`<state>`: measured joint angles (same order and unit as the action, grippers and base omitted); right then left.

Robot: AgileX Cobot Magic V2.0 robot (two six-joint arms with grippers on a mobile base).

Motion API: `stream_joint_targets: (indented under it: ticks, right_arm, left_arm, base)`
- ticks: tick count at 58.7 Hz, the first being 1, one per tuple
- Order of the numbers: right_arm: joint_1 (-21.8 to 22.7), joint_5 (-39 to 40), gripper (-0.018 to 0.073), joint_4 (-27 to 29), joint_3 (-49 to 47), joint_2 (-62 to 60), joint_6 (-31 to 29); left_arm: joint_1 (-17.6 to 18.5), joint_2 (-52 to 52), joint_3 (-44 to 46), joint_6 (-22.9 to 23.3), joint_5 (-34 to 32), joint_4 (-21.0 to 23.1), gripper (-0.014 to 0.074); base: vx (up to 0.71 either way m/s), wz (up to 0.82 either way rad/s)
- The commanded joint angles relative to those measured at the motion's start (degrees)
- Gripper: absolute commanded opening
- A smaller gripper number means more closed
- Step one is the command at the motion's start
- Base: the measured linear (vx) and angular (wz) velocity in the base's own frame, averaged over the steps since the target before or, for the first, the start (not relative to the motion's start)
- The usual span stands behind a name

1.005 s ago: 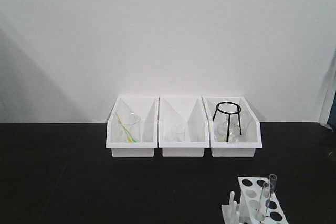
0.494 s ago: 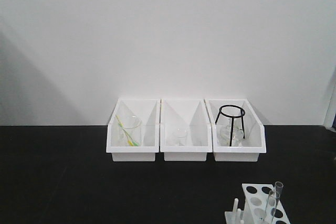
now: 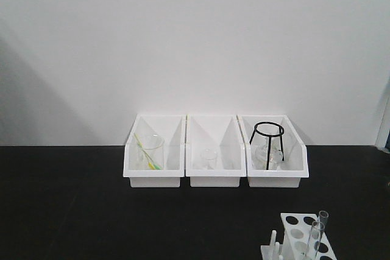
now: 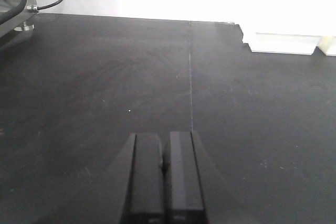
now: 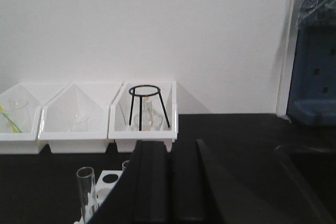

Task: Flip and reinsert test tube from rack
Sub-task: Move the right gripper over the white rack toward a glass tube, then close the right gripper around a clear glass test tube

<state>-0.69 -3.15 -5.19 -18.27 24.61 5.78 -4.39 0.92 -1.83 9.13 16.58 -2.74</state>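
Observation:
The white rack (image 3: 297, 235) stands at the bottom right of the front view, cut off by the frame edge, with pegs on its left side. Two clear test tubes (image 3: 320, 231) stand upright in its holes. In the right wrist view one test tube (image 5: 86, 192) and the rack (image 5: 108, 178) lie low and left of my right gripper (image 5: 170, 144), which is shut on nothing and hovers above and right of the rack. My left gripper (image 4: 165, 137) is shut and empty over bare black tabletop, with the rack out of that view. Neither gripper shows in the front view.
Three white open-front bins (image 3: 216, 178) line the back by the wall. The left one holds a beaker with a yellow-green stick (image 3: 149, 150), the middle a small beaker (image 3: 209, 158), the right a black tripod stand (image 3: 268, 144). A blue cabinet (image 5: 315, 72) stands at the right.
About two seconds ago the bins and rack sat slightly higher and further left in the front view. Over the last half second only my right gripper has moved.

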Motion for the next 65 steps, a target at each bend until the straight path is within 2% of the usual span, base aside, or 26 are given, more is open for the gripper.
stream_joint_targets:
  ticks: [1,18,21,26,31,35,41,46,51,65]
  right_arm:
    - [0.14,6.71,0.0105,-0.13,-2.16,4.19,0.03]
    - [0.14,10.38,0.0456,1.17,-2.10,15.80,0.66]
    - [0.03,12.45,0.0505,2.89,-1.84,17.81,1.40]
    - [0.03,22.02,0.0561,2.79,0.64,20.99,1.74]
    - [-0.03,32.79,0.0568,0.31,4.76,23.65,2.51]
    - [-0.03,38.70,0.0566,-4.46,7.32,26.01,3.43]
    - [-0.03,43.43,0.0564,-16.35,7.98,30.88,4.42]
    - [-0.03,48.06,0.0564,-24.85,7.60,35.04,8.72]
    - [-0.03,51.22,0.0564,-26.42,7.32,39.42,12.18]
    - [-0.03,56.68,0.0564,-26.55,3.36,51.73,10.12]
  left_arm:
    - [0.41,0.65,0.01,-0.02,-4.96,0.20,-0.0006]
    - [0.41,0.65,0.01,-0.02,-4.96,0.20,-0.0006]
    - [0.41,0.65,0.01,-0.02,-4.96,0.20,-0.0006]
    - [0.41,0.65,0.01,-0.02,-4.96,0.20,-0.0006]
    - [0.41,0.65,0.01,-0.02,-4.96,0.20,-0.0006]
    - [0.41,0.65,0.01,-0.02,-4.96,0.20,-0.0006]
    - [0.41,0.65,0.01,-0.02,-4.96,0.20,-0.0006]
    - [0.41,0.65,0.01,-0.02,-4.96,0.20,-0.0006]
    - [0.41,0.65,0.01,-0.02,-4.96,0.20,-0.0006]
    - [0.41,0.65,0.01,-0.02,-4.96,0.20,-0.0006]
  base:
    - [0.00,0.00]
    - [0.00,0.00]
    - [0.00,0.00]
    - [0.00,0.00]
    - [0.00,-0.01]
    - [0.00,0.00]
    - [0.00,-0.01]
    - [0.00,0.00]
    - [0.00,0.00]
    - [0.00,0.00]
